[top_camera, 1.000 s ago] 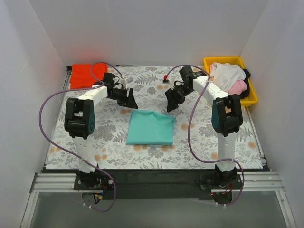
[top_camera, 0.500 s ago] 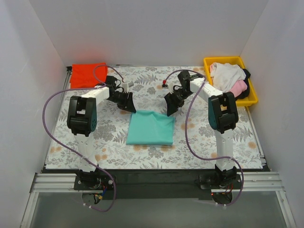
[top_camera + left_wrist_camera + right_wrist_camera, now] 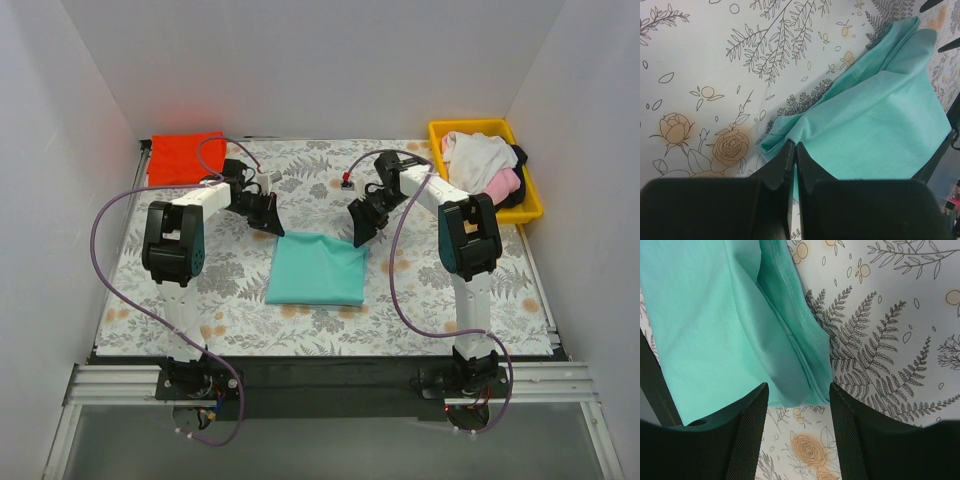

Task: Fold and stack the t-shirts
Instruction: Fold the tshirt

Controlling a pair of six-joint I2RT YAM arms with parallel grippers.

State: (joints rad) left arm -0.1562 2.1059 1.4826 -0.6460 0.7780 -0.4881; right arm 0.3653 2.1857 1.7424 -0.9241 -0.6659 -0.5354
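Left claw pinches teal t-shirt corner — right claw gapes.

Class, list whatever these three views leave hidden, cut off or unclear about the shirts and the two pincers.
- Left wrist view: whether the shut left pincer actually pinches the teal t-shirt; its own fingers cover the contact.
- Top view: how many shirts lie in the yellow tray; the pile overlaps itself.
- Right wrist view: the rest of the teal t-shirt, cut off by the picture's top edge.
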